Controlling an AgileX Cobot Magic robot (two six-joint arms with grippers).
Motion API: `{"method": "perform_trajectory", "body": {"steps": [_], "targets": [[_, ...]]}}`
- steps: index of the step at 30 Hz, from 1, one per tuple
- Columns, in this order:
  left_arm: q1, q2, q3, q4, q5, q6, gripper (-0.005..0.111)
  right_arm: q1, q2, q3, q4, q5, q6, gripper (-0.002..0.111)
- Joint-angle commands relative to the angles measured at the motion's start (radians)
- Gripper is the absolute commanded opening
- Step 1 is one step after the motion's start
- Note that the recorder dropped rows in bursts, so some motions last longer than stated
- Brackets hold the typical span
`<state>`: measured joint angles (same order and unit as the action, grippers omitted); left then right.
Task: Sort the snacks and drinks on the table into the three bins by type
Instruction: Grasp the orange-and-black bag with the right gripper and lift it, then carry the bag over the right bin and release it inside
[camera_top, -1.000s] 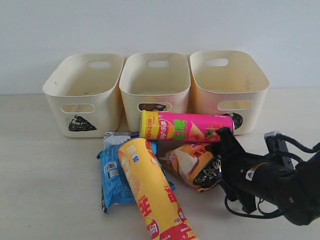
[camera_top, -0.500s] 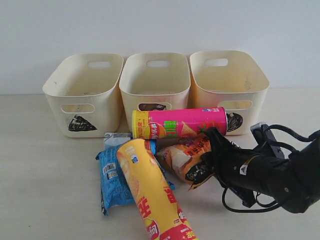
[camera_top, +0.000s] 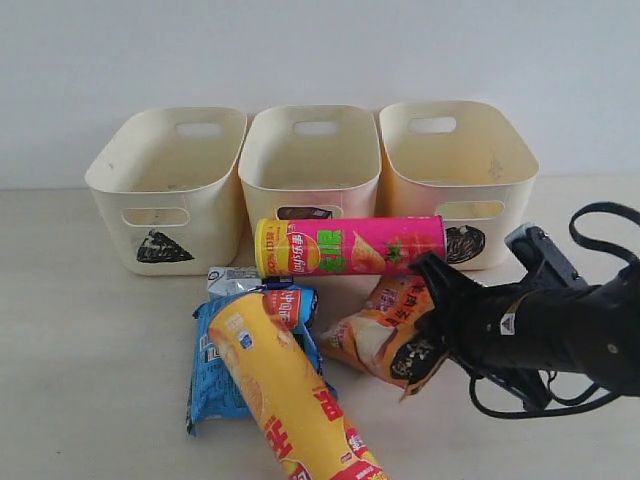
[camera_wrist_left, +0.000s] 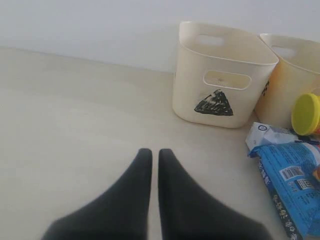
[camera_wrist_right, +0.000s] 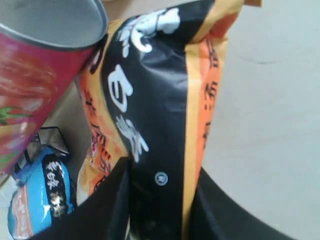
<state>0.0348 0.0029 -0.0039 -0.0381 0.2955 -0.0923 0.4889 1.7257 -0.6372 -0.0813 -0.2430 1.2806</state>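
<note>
Right gripper (camera_top: 432, 318) is clamped on one end of the orange-black bag (camera_top: 385, 325), fingers (camera_wrist_right: 102, 210) pressing either side of its black panel. Bag sits near the table (camera_top: 90, 400) centre, between the yellow chip tube (camera_top: 285, 395) and the arm, just under the pink chip tube (camera_top: 350, 246), which lies on its side before the middle bin (camera_top: 312, 170). Blue bag (camera_top: 215, 370) lies alongside the yellow tube, drink carton (camera_top: 232, 279) behind it. Left gripper (camera_wrist_left: 150, 162) is closed on nothing, well away from the triangle bin (camera_wrist_left: 220, 75).
</note>
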Motion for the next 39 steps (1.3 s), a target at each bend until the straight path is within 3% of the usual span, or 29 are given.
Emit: {"method": "perform_trajectory", "body": {"steps": [1,15,22,30,33,37,39], "targets": [[0.001,-0.003,0.004,0.002,0.001,0.006,0.004,-0.003,-0.085,-0.002,-0.011,0.129,-0.077,0.000],[0.001,-0.003,0.004,0.002,0.001,0.006,0.004,-0.003,-0.360,-0.002,-0.024,0.481,-0.411,0.000],[0.001,-0.003,0.004,0.002,0.001,0.006,0.004,-0.003,-0.482,-0.002,-0.143,0.618,-0.452,0.000],[0.001,-0.003,0.004,0.002,0.001,0.006,0.004,-0.003,-0.654,-0.002,-0.233,0.656,-0.545,0.000],[0.001,-0.003,0.004,0.002,0.001,0.006,0.004,-0.003,-0.713,-0.004,-0.249,0.651,-0.695,0.000],[0.001,-0.003,0.004,0.002,0.001,0.006,0.004,-0.003,-0.696,-0.103,-0.287,0.761,-0.833,0.000],[0.001,-0.003,0.004,0.002,0.001,0.006,0.004,-0.003,-0.648,-0.242,-0.429,0.879,-0.853,0.000]]}}
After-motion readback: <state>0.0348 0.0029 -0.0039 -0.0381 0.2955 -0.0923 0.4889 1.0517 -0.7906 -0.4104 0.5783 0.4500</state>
